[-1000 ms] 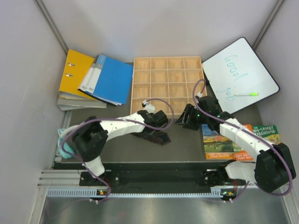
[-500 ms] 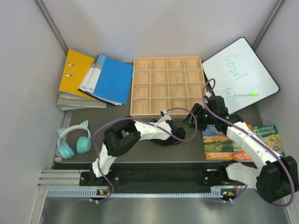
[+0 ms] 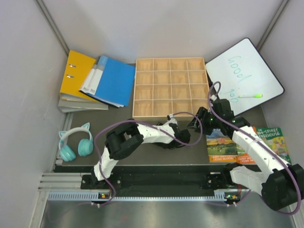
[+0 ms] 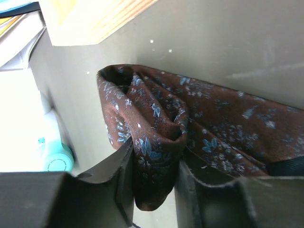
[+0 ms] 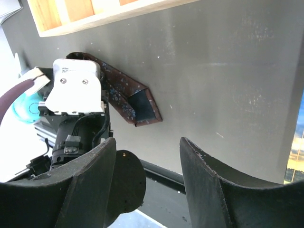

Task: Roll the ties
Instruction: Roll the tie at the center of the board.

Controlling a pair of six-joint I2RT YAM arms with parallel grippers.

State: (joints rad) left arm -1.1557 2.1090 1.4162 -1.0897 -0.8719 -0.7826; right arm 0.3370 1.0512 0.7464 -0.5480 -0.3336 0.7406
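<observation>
A dark brown tie with small blue flowers lies on the dark table mat. One end is folded into a loose bunch. My left gripper is shut on that bunch, with fabric filling the gap between the fingers. In the top view the left gripper is low on the mat in front of the wooden tray, and the tie is mostly hidden under it. My right gripper is open and empty, above the mat and just right of the left one. It sees the tie's flat end.
A wooden compartment tray stands behind both grippers. Yellow and blue binders lie at the back left, a whiteboard at the back right. Teal headphones lie at the left, and a picture book lies under the right arm.
My left arm has swung right along the mat, holding the tie, and the headphones now show. My right gripper has backed a little to the right.
</observation>
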